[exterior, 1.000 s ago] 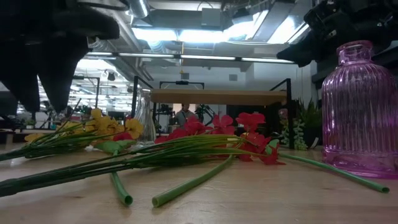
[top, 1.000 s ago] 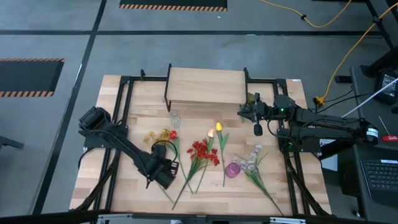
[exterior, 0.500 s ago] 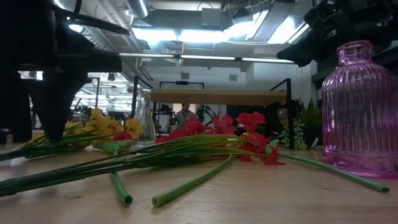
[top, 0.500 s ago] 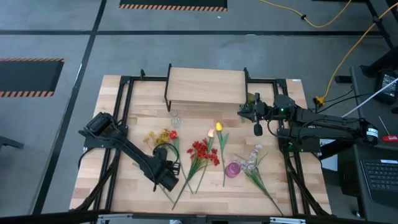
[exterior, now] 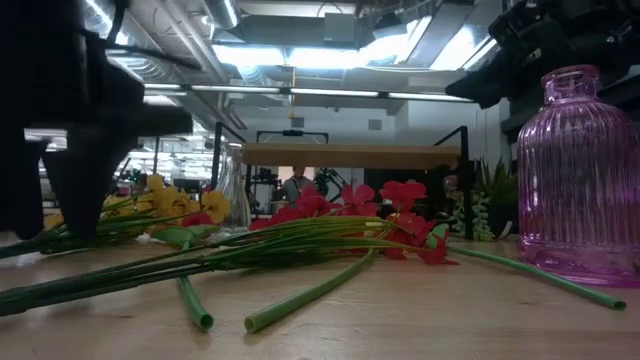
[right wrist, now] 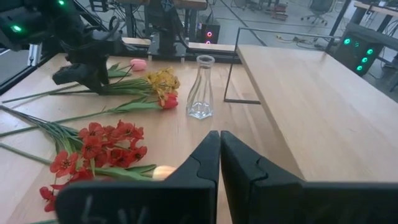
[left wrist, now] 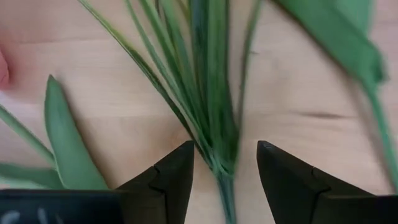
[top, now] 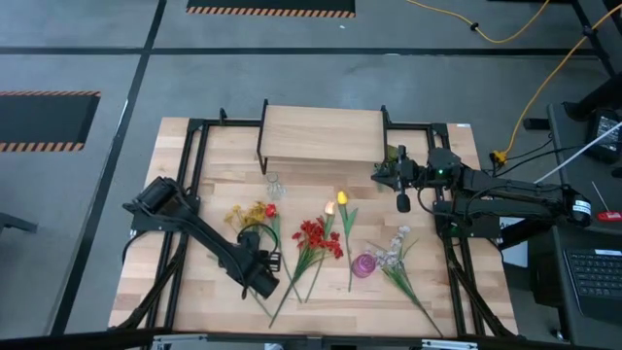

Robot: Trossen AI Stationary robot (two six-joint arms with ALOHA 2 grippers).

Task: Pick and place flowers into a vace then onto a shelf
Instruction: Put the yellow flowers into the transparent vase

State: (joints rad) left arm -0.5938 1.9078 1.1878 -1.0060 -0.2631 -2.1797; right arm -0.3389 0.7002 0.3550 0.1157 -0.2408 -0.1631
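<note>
Several flowers lie flat on the table: a yellow spray point(top: 248, 212), a red tulip point(top: 270, 210), a red spray point(top: 316, 235), a yellow-orange tulip point(top: 340, 202) and a white spray point(top: 394, 251). A purple vase point(top: 362, 264) stands among them, and a clear vase point(top: 274, 182) stands before the shelf point(top: 321, 134). My left gripper point(top: 259, 279) is low over the yellow spray's stems point(left wrist: 217, 140), open, one finger on either side point(left wrist: 224, 171); I cannot tell if it touches them. My right gripper point(top: 401, 202) hangs shut point(right wrist: 219, 155) near the shelf's right end.
A black metal frame point(top: 194, 146) runs along the table's left, right and far sides. A pink tulip point(right wrist: 138, 63) lies beyond the yellow spray in the right wrist view. Bare wood point(top: 457, 292) shows at the near right corner. A keyboard point(top: 593, 272) sits off the table's right.
My left gripper has come down toward the table over the yellow spray's stems, its arm shifting slightly toward the near edge. The flowers, the vases and the right arm have stayed where they were.
</note>
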